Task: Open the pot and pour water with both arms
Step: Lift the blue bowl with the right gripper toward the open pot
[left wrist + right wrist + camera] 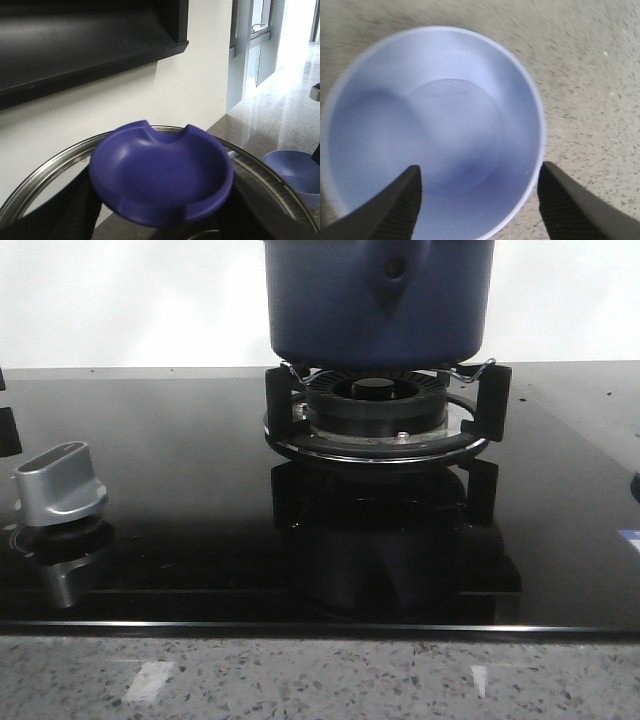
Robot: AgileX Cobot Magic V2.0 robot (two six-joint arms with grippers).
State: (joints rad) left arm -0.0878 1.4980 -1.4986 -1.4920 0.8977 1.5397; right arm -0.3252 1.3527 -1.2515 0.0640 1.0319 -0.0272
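The left tool is clenched on the dark-blue lid knob, which fills the gap between its jaws, with one ribbed finger pressed against the knob's side. Around the knob, just beyond the tool, curves the lid's steel rim, tilted up towards a white wall and a black hood. Farther out from this tool, on the speckled desk, stands a blue container; I cannot tell for sure what it is. The right tool is released, its jaws wide apart, and it hangs straight above a pale-blue cup that stands on the desk. One dark finger lies over the cup's mouth just inside the near rim, and the other sits just outside that rim, so neither visibly touches it. The pot shows only in the front view, where neither tool appears. It rests on the black pan support directly above the ringed burner, at the back middle of the glossy black cooktop, with its teardrop boss facing the camera and its top cut off by the frame. A silver control knob stands on the cooktop well apart from the pot.
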